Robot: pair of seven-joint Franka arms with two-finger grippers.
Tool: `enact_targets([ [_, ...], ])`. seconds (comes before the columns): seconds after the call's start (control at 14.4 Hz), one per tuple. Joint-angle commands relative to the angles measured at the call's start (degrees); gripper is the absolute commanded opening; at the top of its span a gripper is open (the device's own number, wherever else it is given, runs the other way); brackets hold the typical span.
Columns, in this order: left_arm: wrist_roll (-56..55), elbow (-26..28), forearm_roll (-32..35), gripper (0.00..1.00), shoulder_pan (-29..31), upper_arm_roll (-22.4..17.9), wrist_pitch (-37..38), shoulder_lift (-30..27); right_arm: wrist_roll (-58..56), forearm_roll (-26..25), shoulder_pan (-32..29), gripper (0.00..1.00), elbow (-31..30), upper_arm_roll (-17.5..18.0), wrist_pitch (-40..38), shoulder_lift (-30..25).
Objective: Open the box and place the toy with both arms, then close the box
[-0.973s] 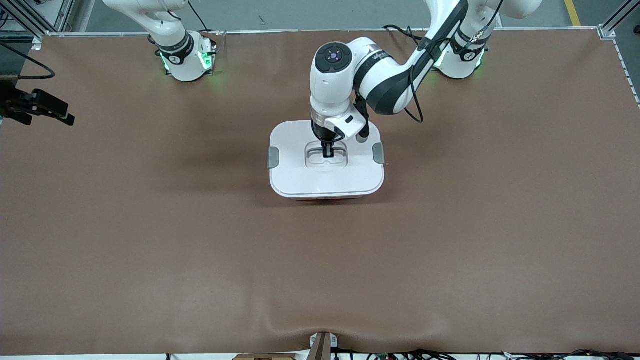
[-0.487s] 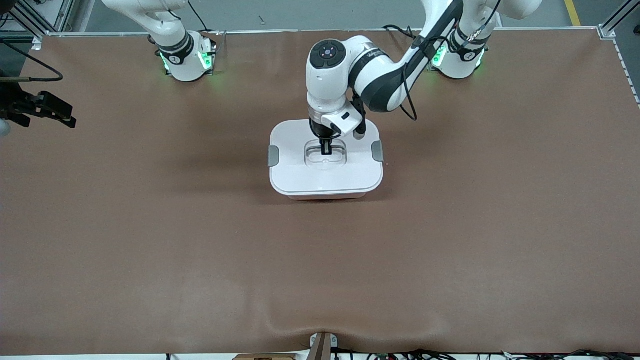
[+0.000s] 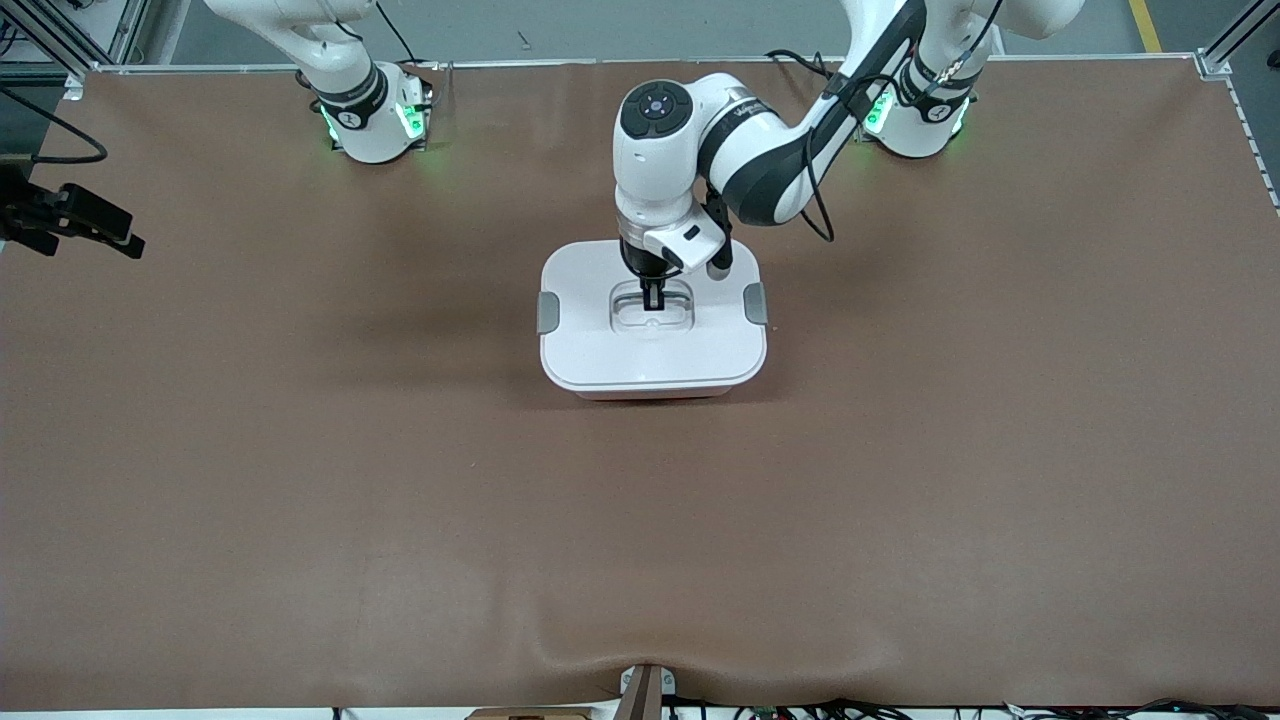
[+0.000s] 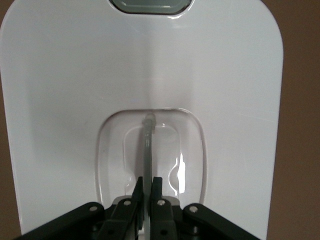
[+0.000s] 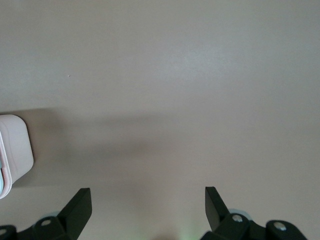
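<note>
The box (image 3: 600, 350) stands at the table's middle with its white lid on and a grey clip at each end (image 3: 548, 312) (image 3: 757, 303). A sliver of its pink tub (image 3: 650, 397) shows under the lid. My left gripper (image 3: 653, 298) reaches down into the lid's recessed centre and is shut on the thin clear handle (image 4: 148, 145); its fingers (image 4: 148, 182) pinch the bar. My right gripper (image 3: 125, 235) hangs open and empty over the table's edge at the right arm's end; its wrist view (image 5: 147, 195) shows bare table and a corner of the box (image 5: 15, 150). The toy is out of view.
The brown mat (image 3: 640, 540) covers the whole table. Both arm bases (image 3: 370, 120) (image 3: 920, 120) stand along the edge farthest from the front camera. A small bracket (image 3: 645, 690) sits at the table's nearest edge.
The left gripper and the lid have hardly moved, and the lid still sits on the tub. The right gripper has drifted a little at the table's edge.
</note>
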State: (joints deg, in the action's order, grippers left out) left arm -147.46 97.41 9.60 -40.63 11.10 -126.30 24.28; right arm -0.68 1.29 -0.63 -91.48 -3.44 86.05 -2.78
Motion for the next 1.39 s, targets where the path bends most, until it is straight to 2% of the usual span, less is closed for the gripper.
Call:
enact_targets([
  [0.0,-2.12,0.32,1.65,0.0,-0.59,-0.12,-1.41,0.33,0.5,1.09,-0.42,1.0,0.43,0.54,-0.1,0.05],
  [0.76,-3.18,0.41,2.62,0.0,-1.03,-0.12,-2.46,1.47,0.24,1.09,0.1,1.0,0.52,0.8,-0.62,-0.03],
  [1.32,-3.71,2.78,5.08,0.0,-0.94,-0.03,-3.43,0.95,0.06,0.65,0.28,1.0,0.52,0.71,-0.71,-0.12],
])
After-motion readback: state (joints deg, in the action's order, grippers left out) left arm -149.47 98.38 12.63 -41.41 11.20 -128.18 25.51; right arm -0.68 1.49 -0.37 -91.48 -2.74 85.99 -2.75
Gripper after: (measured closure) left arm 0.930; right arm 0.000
